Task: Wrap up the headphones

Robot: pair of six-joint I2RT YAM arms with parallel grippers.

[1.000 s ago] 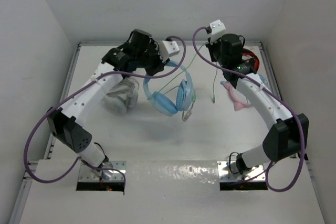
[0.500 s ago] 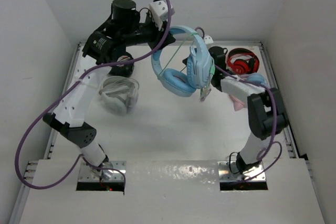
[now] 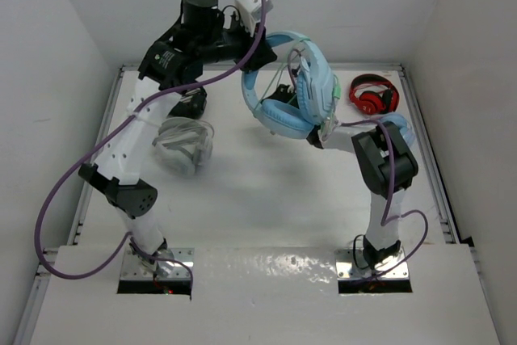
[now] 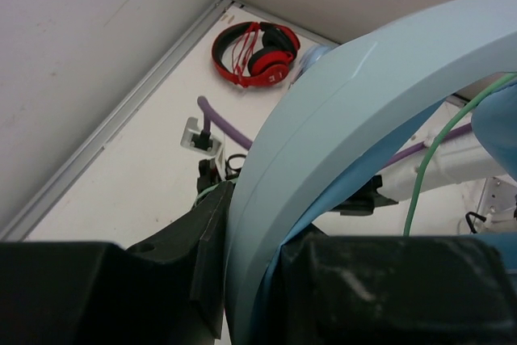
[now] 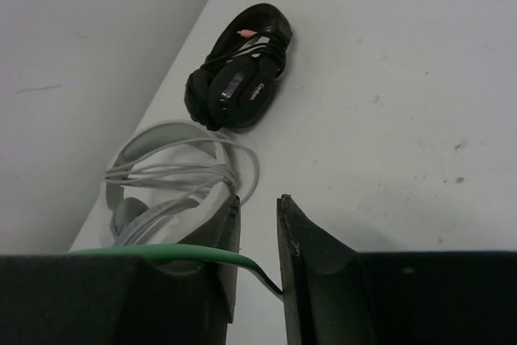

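The large light-blue over-ear headphones (image 3: 284, 121) with padded cups hung aloft, to the left of the small red on-ear headphones (image 3: 371, 96) as the overhead camera saw it. They were carried by the left gripper (image 4: 258, 272), whose black fingers were clamped on the wide blue plastic headband (image 4: 347, 119). The right gripper (image 5: 257, 204) sat below them, also to the left of the red pair and mostly hidden from above. Its jaws stood a little apart with the thin pale-green cable (image 5: 202, 254) running loosely through the gap, not pinched. The set looked light for its bulk. The headband seemed stiff and smooth, a sound place to hold but likely to slide or swing in a narrow grip, so a firm hold near its crown seemed wisest. The cups were probably soft and hinged — poor for gripping. The cable appeared limp and springy, apt to slip free or uncoil. It probably wanted a light pinch close to the cup, kept taut while it was wound round the band.
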